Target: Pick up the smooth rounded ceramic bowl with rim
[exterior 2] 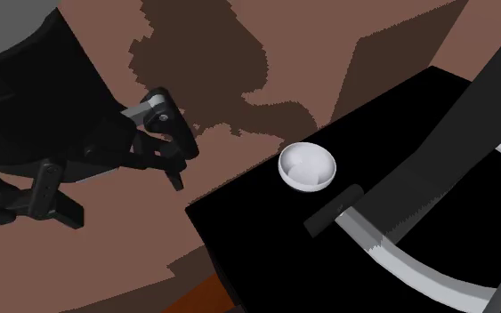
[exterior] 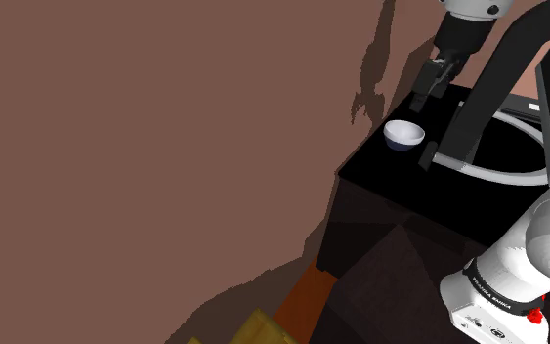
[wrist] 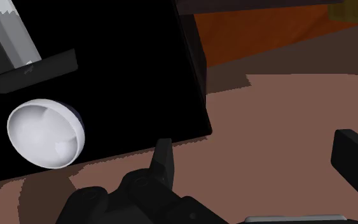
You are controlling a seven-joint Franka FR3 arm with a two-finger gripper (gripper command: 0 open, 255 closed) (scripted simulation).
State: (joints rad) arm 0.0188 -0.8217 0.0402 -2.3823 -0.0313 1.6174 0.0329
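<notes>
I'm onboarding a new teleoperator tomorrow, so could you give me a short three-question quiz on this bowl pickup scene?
1. True or false: the gripper is shut on the white bowl.
2. The bowl stands on: A) the black surface, B) a red tray, C) a wooden stool.
3. Fill in: the bowl's opening faces ___.
Key: 1 false, the fingers stand apart, off to one side of the bowl; 2 A; 3 up.

Tool (wrist: 252, 145) finger cropped by edge; grey bar (exterior 2: 377, 244), perhaps a stand's foot, likewise.
</notes>
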